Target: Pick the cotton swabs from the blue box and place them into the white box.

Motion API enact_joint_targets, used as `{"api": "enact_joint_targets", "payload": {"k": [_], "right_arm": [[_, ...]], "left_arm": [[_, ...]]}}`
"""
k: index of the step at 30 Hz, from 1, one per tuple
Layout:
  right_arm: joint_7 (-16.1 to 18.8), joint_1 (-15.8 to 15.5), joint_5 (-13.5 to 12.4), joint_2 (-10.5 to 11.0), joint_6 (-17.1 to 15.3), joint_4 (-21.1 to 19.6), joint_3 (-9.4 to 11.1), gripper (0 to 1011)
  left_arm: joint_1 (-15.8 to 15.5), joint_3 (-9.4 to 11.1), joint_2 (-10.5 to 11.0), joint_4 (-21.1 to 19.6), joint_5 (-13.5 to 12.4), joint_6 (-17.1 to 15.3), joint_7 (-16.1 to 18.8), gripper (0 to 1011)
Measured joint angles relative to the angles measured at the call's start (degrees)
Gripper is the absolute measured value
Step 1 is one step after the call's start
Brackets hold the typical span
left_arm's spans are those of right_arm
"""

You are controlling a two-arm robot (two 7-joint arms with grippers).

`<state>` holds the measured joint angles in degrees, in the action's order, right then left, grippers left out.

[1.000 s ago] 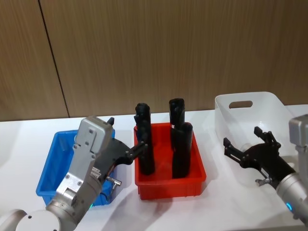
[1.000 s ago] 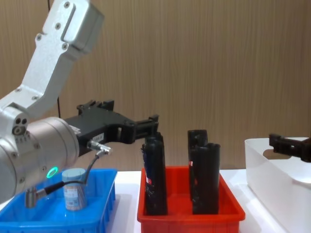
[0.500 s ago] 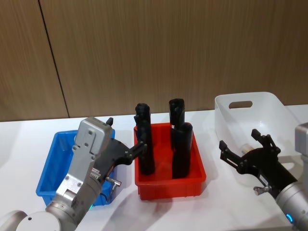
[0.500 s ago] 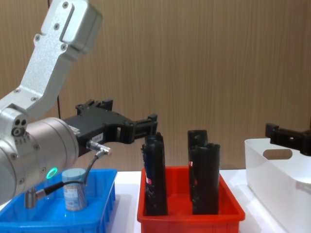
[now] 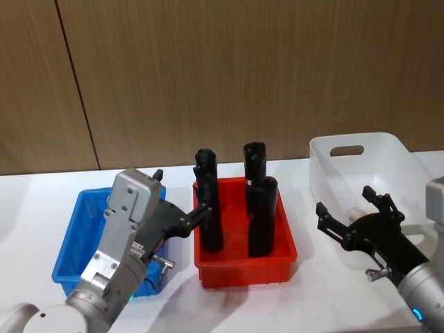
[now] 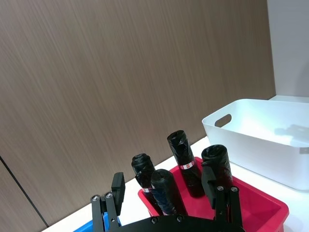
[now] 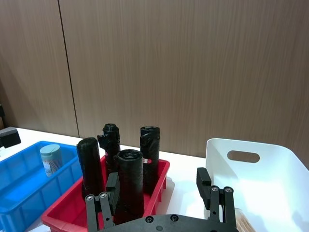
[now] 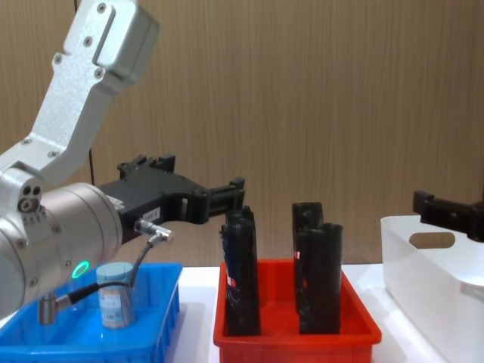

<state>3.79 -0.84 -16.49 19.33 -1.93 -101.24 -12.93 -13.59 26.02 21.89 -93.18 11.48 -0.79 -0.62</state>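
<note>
One cotton swab tub (image 8: 116, 295) with a pale lid stands in the blue box (image 8: 162, 302), and the right wrist view shows the same tub (image 7: 50, 159) in the blue box (image 7: 19, 193). My left gripper (image 5: 182, 195) hovers open and empty above the blue box's right side, next to the black tubes. Open and empty too, my right gripper (image 5: 345, 201) hangs over the near left part of the white box (image 5: 388, 149). Below it, a pale swab-like thing (image 7: 244, 224) lies inside the white box (image 7: 270, 193).
A red bin (image 5: 243, 267) holding several tall black tubes (image 5: 260, 211) stands between the blue box (image 5: 76, 229) and the white box. A wooden wall runs behind the white table (image 5: 312, 298).
My right gripper has drawn back to the left, away from the middle of the white box, and then held still. The left arm has not moved.
</note>
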Motion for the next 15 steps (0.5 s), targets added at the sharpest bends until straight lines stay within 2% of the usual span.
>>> {"api": "enact_joint_targets", "payload": {"k": [9,15], "right_arm": [[0.8,0.4,-0.4,-0.1,-0.2,0.6,0.1,1002],[3.5,1.9,-1.0,-0.5,-1.1,2.6,0.2,1002]], "left_arm": [[0.0,0.0,0.0,0.0,0.0,0.0,0.0,1004],[0.0,0.0,0.0,0.0,0.0,0.0,0.0,1004]]}}
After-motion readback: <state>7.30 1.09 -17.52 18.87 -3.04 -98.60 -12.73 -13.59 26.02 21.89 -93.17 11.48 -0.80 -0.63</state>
